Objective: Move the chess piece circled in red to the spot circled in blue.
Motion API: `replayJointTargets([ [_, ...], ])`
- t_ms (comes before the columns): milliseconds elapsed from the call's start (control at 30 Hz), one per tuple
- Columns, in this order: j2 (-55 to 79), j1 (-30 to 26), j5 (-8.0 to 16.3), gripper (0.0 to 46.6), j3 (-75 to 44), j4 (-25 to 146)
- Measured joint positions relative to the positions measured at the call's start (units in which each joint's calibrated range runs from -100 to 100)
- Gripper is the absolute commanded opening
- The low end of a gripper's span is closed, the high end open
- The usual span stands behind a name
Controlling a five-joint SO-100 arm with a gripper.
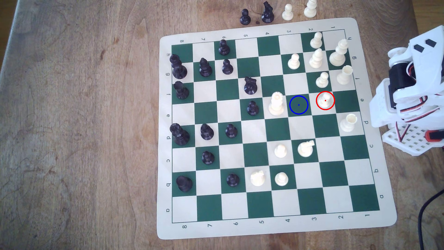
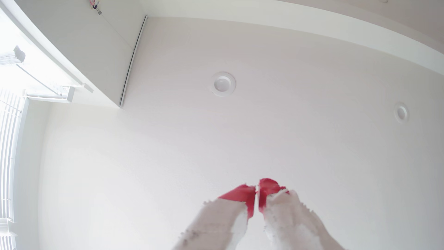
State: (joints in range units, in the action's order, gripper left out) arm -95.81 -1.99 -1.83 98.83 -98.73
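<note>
The chess piece circled in red (image 1: pixel 325 99) is a small cream pawn standing upright on a cream square near the board's edge at the exterior view's right. One square toward the exterior view's left lies the spot circled in blue (image 1: pixel 298 104), a bare dark green square. The white arm (image 1: pixel 408 96) is folded up off the board, beyond its edge at the exterior view's right, well away from the pawn. In the wrist view my gripper (image 2: pixel 257 188) points up at the ceiling. Its red-tipped fingers (image 2: pixel 242 194) are pressed together with nothing between them.
A tall cream piece (image 1: pixel 276 103) stands just beside the blue spot, on the side away from the pawn. Another cream pawn (image 1: pixel 322 79) and a cream rook (image 1: pixel 348 122) stand near the red-ringed square. Black pieces fill the board's other half (image 1: pixel 204 108). Four captured pieces (image 1: pixel 276 13) stand behind the board.
</note>
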Motion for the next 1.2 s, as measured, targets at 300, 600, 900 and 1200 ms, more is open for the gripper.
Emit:
replayJointTargets([
  [300, 0.17, 1.77, -0.15, 0.2, 0.00, 3.43],
  [600, 0.17, 4.28, -0.15, 0.2, -4.43, 26.06],
  [900, 0.25, 9.29, -0.15, 0.2, -7.77, 54.66],
  [1200, 0.42, 12.54, -0.10, 0.2, -20.79, 100.64],
])
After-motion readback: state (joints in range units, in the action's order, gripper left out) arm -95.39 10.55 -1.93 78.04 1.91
